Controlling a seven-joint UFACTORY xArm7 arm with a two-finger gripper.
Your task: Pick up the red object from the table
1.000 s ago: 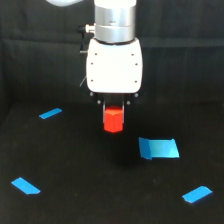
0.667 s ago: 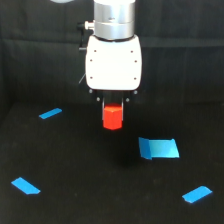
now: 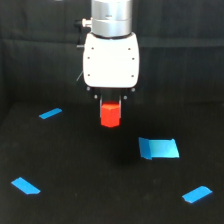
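The red object (image 3: 110,114) is a small red-orange faceted block. It hangs under the white gripper body, held between the dark fingers of my gripper (image 3: 110,102), which is shut on it. The block is clear of the black table (image 3: 90,190), lifted above it in the middle of the exterior view. The fingertips are mostly hidden behind the block and the gripper body.
A larger blue rectangle (image 3: 159,148) lies on the table below and to the exterior view's right of the block. Blue tape strips lie at the left (image 3: 50,113), the lower left (image 3: 25,185) and the lower right (image 3: 197,194). A black curtain hangs behind.
My gripper has risen with the red object in it; the block now hangs higher above the table than before.
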